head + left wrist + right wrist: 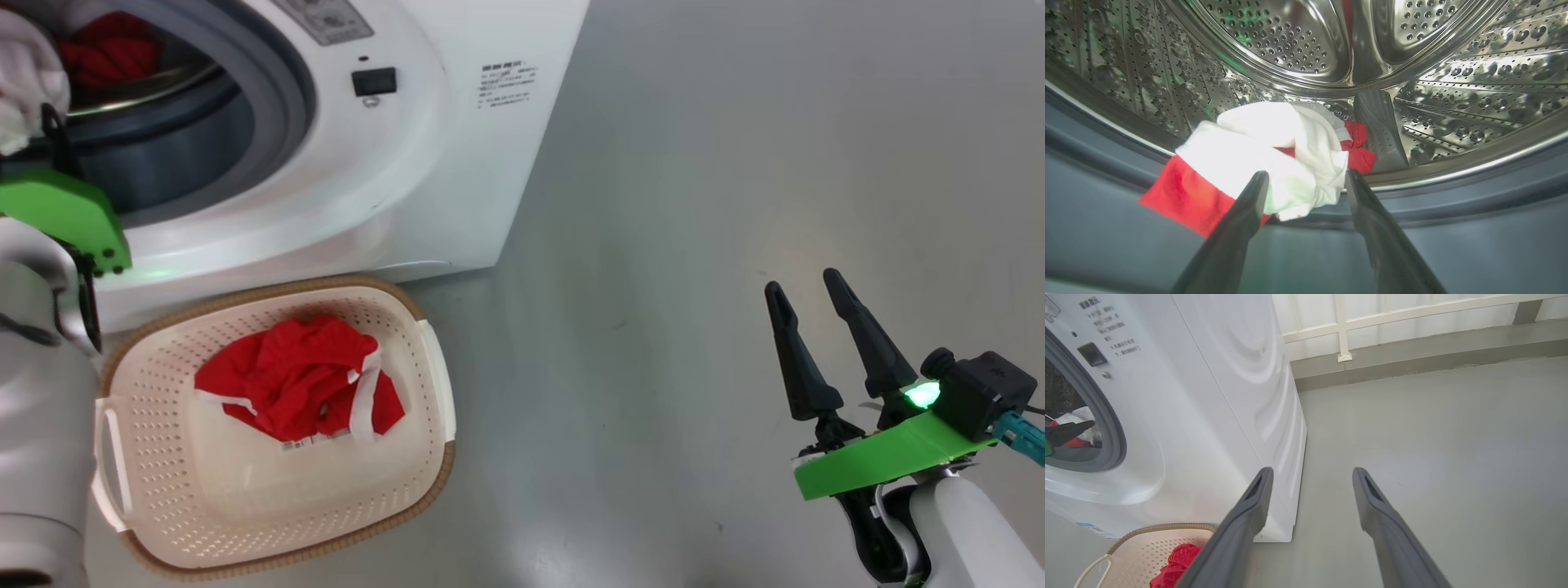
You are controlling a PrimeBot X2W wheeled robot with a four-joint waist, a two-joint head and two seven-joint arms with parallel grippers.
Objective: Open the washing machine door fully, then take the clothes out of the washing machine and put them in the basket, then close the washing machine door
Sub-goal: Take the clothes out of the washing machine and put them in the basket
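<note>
The grey floor (735, 163) takes up most of my head view. On it stands the big white front-loading washing machine (457, 147), its round mouth uncovered. Inside the grey rubber ring (282, 90) I look into the perforated steel drum (1274, 41).

On the floor just in front of the machine's base sits the small cream plastic rectangular basket (204, 490), with perforated sides, a brown woven-look rim and white side handles. A bright red garment with white bands (294, 380) lies crumpled in it, toward the side nearer the machine, with a paper label (314, 443) at its edge.

A second red and white garment (1274, 159) is bunched at the drum's front lip, and its red end hangs out over the rubber ring. More red cloth (106, 49) shows deeper in the drum.

My left gripper (1306, 176) reaches into the machine's mouth. Its two long dark fingers are spread in front of the white bundle, with the tips still short of the cloth.

My right gripper (802, 281) hangs over bare floor, well to the right of the machine, its fingers held apart.
</note>
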